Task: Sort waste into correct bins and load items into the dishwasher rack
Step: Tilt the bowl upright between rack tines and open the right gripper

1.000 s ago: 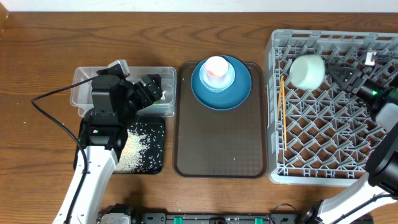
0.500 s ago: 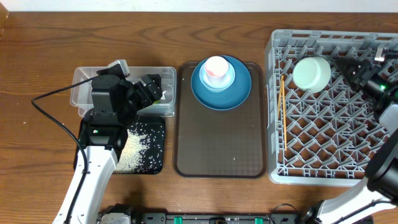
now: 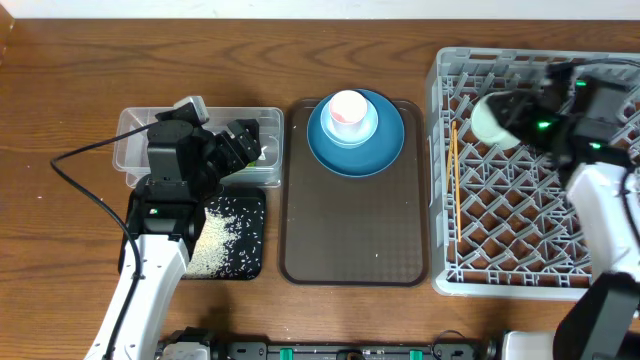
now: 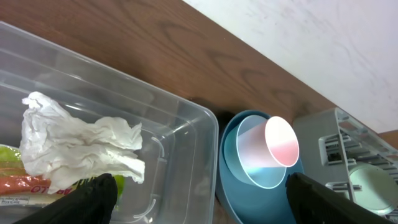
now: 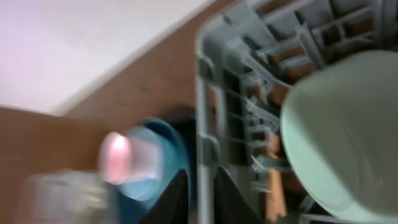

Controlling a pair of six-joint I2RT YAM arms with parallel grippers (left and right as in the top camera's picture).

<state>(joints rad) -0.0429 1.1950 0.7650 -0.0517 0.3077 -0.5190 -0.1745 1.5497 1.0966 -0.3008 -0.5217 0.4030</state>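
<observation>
My left tool (image 3: 245,145) hangs wide open and empty over the tub (image 4: 186,124) — tissue (image 4: 74,143) and wrapper (image 4: 25,186) lie inside, just ahead of it. My right tool (image 3: 525,118) is blurred — nearly closed. The mint bowl (image 3: 492,118) sits just ahead of it in the rack (image 3: 520,250).

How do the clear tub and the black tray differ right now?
The clear tub is see-through and deep-walled; the black tray is opaque and shallow. The tub holds a crumpled tissue and a wrapper; the tray holds loose white grains. Both are rectangular, beside the brown tray.
</observation>
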